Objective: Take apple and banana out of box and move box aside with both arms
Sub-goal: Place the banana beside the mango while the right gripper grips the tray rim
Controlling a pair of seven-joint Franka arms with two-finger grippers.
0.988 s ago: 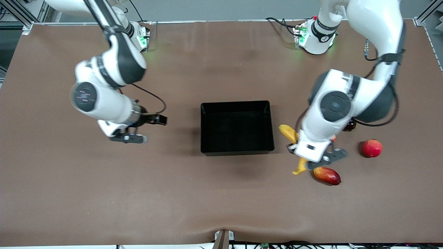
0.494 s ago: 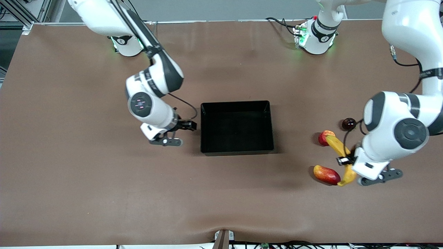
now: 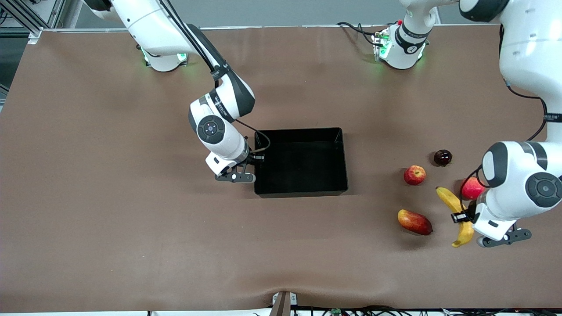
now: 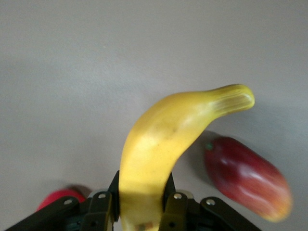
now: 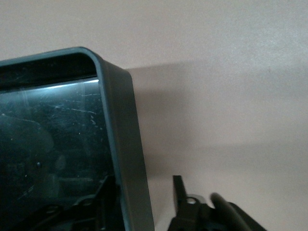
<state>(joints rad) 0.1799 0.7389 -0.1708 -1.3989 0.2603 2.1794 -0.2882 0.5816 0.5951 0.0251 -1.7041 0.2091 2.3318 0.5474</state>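
Observation:
My left gripper [image 3: 462, 217] is shut on the yellow banana [image 3: 448, 199] and holds it above the table between the mango and the larger red fruit. In the left wrist view the banana [image 4: 163, 134] runs out from between the fingers of that gripper [image 4: 141, 188]. The small red apple [image 3: 414, 174] lies on the table, apart from both grippers. My right gripper [image 3: 255, 161] is open at the black box [image 3: 298, 130], at the wall toward the right arm's end. In the right wrist view the gripper [image 5: 143, 195] straddles that wall [image 5: 122, 125], one finger inside and one outside.
An oval red-yellow mango [image 3: 414, 222] lies nearer to the front camera than the apple. A larger red fruit [image 3: 470, 188] is partly hidden by the left arm. A small dark round fruit [image 3: 442, 157] lies farther back. The mango [image 4: 248, 178] also shows in the left wrist view.
My left gripper has carried the banana away from the box toward the left arm's end of the table. My right gripper has moved across to the box's wall and now straddles it.

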